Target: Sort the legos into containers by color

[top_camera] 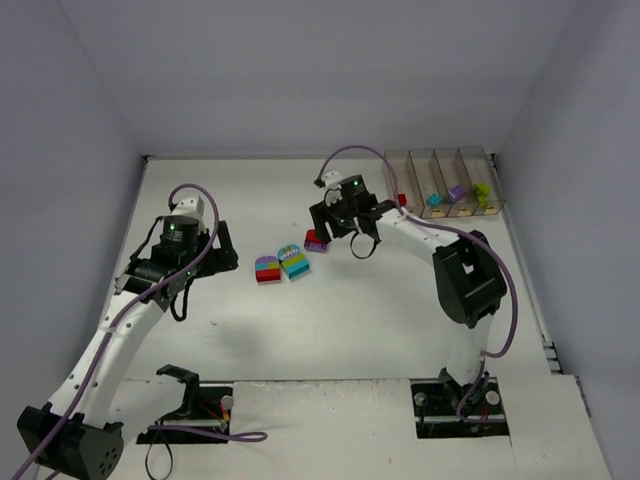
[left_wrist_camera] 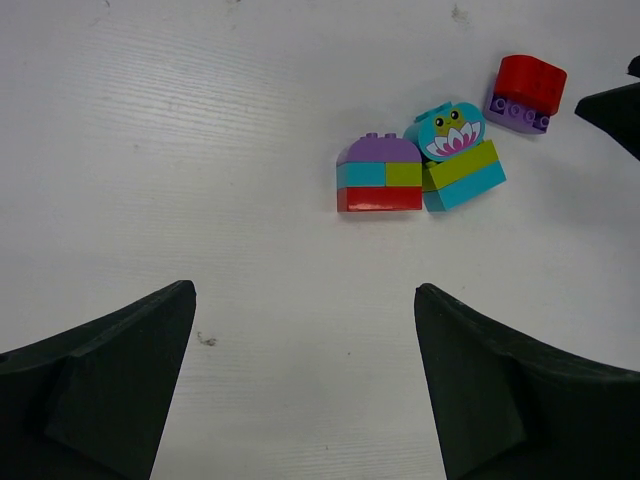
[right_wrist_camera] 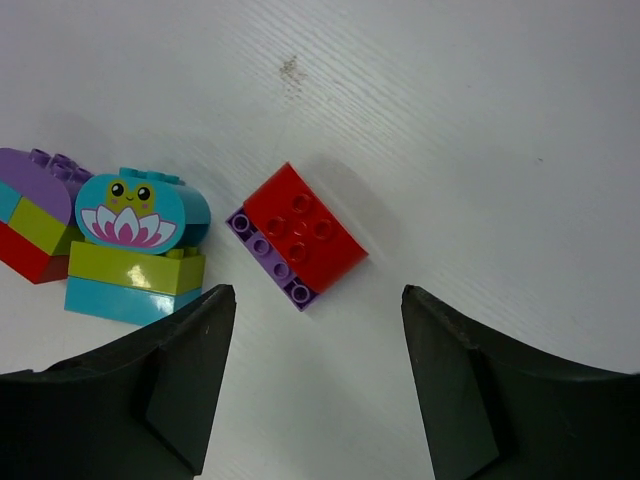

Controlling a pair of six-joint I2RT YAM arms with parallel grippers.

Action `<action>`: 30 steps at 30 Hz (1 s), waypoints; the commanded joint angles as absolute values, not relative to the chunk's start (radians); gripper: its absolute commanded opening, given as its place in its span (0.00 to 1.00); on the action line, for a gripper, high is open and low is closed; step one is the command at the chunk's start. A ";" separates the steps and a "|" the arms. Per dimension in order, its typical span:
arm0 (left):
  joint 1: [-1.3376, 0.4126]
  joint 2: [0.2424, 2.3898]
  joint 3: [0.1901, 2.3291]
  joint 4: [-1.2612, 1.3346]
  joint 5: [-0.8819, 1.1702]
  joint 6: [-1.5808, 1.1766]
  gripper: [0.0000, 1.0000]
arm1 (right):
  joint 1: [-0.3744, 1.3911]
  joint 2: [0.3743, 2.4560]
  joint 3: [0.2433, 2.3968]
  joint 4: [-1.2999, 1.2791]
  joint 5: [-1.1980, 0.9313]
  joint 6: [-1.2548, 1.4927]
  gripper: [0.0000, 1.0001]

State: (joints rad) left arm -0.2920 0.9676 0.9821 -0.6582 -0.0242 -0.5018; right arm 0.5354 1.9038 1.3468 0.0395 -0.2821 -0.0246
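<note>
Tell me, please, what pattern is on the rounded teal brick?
A frog face over a pink lotus on the teal brick; clearest in the right wrist view.

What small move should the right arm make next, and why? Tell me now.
Probably lower the right gripper a little forward and down over the red brick. Its jaws stand open and empty, and the red brick, joined to a purple brick, lies just ahead between them, untouched.

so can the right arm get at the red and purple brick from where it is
Probably yes. The right gripper hangs just over the red and purple brick with its jaws open. The frog-faced stack lies apart to one side, so nothing seems to block the way down.
</note>
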 commanded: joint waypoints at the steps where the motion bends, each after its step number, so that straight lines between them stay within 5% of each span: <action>1: -0.298 0.931 0.979 -0.655 -0.043 -0.509 0.84 | 0.578 1.905 1.427 0.052 -0.319 -0.068 0.63; 15: -0.299 0.893 0.963 -0.704 -0.029 -0.503 0.84 | 0.586 2.054 1.555 -0.044 -0.290 -0.230 0.63; 24: -0.299 0.861 0.960 -0.723 -0.038 -0.491 0.84 | 0.584 2.089 1.555 -0.058 -0.262 -0.264 0.47; 30: -0.299 0.862 0.960 -0.715 -0.025 -0.492 0.84 | 0.584 2.085 1.545 -0.058 -0.258 -0.264 0.20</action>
